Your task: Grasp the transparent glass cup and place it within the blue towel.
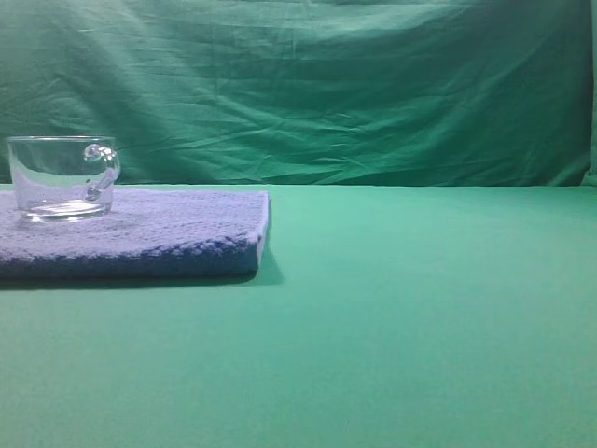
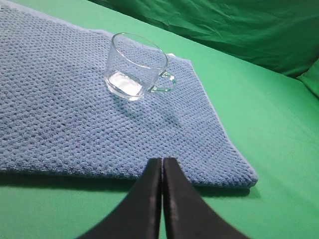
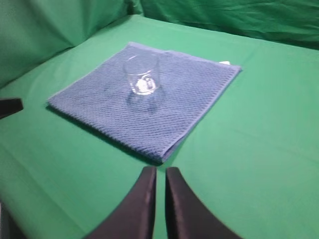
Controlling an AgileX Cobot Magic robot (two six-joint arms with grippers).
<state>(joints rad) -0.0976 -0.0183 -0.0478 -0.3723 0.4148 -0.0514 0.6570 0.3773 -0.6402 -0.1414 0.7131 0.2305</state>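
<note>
1. Transparent glass cup (image 1: 63, 177): it stands upright on the blue towel (image 1: 177, 233), at the far left of the exterior high view, with its loop handle pointing right. The right wrist view shows it well inside the towel's edges, near the middle of the slab.
2. Task status: judged from this placement, the goal condition appears met. The cup rests within the towel and nothing holds it. What may remain is parking the arms; no further handling of the cup looks necessary.
3. Blue towel: it lies flat on the green table (image 1: 420, 308), which is bare to the right of the towel's edge in the exterior high view.
4. Left gripper (image 2: 162, 160): it hovers low over the table just off the near edge of the towel, pointing toward the cup. The jaws are pressed together with only a thin seam between them and carry nothing. The cup stands well apart from them.
5. Right gripper (image 3: 158, 170): it hangs above bare table, apart from the near corner of the towel, aimed toward the cup. The jaws stand narrow, with a slim gap, and hold nothing.
6. Neither arm appears in the exterior high view.
</note>
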